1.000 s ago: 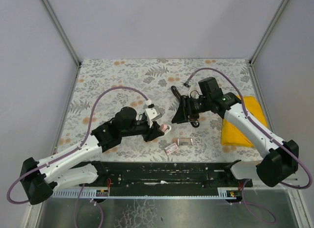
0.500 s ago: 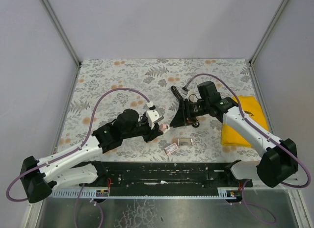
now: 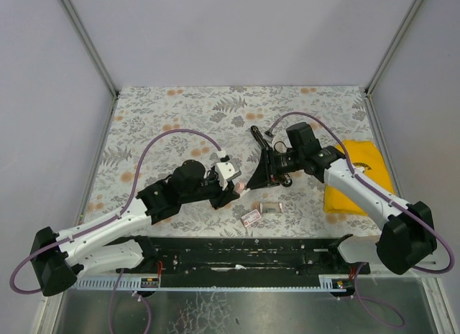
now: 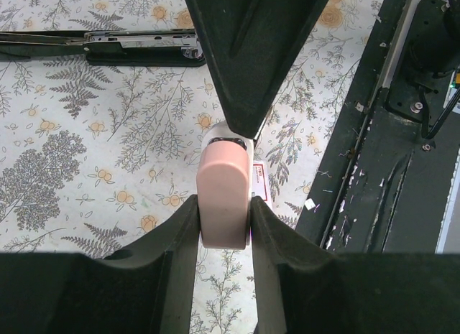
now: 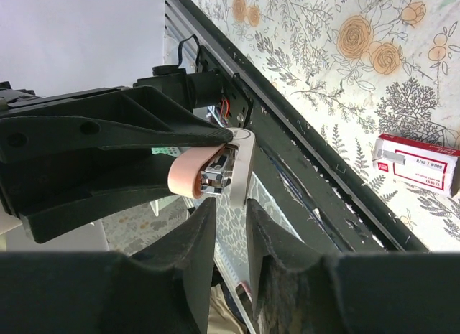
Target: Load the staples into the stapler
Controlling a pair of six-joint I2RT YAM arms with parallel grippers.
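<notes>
The black stapler [image 3: 256,137] [image 4: 108,48] lies opened out on the floral table, apart from both grippers. My left gripper [image 3: 236,188] [image 4: 224,205] is shut on a small pink-capped tool [image 3: 242,184] [image 4: 224,197] [image 5: 188,177] with a chrome mechanism and a white arm. My right gripper [image 3: 251,182] [image 5: 230,208] points at it from the right. Its jaws stand narrowly apart, with the end of the white arm [image 5: 241,169] at their mouth. The red-and-white staples box [image 3: 250,217] [image 5: 417,161] lies on the table just in front, with a staple strip [image 3: 269,207] beside it.
A yellow cloth [image 3: 359,177] lies at the right edge, under the right arm. A black rail [image 3: 244,255] [image 4: 374,169] runs along the table's near edge. Grey walls enclose the table at the back and on both sides.
My right gripper has moved left to the pink-capped tool, and its jaws have narrowed. My left gripper has kept its grip and barely shifted.
</notes>
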